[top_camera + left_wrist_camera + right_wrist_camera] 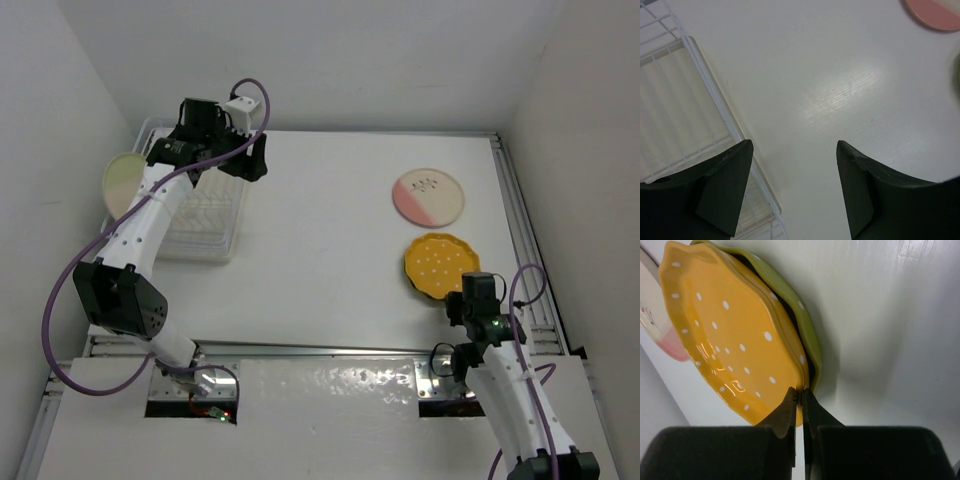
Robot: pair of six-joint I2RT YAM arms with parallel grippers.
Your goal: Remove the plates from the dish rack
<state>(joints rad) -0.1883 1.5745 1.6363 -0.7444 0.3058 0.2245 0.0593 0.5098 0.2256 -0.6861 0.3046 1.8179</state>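
Observation:
The clear dish rack (pixel 205 225) stands at the far left, and its rim shows in the left wrist view (pixel 705 75). The cream plate (pixel 122 180) leans at the rack's left side. My left gripper (pixel 256 163) is open and empty over the table by the rack's right edge (pixel 792 142). The white-and-pink plate (pixel 428 196) lies flat at the right. The orange dotted plate (pixel 440 265) lies on top of the green scalloped plate (pixel 790 295). My right gripper (pixel 468 288) is shut on the orange plate's (pixel 730 335) near rim (pixel 799 391).
White walls close in on the left, back and right. A metal rail (pixel 530 250) runs along the table's right edge, close to the stacked plates. The left arm's purple cable (pixel 60 290) loops out to the left of the rack.

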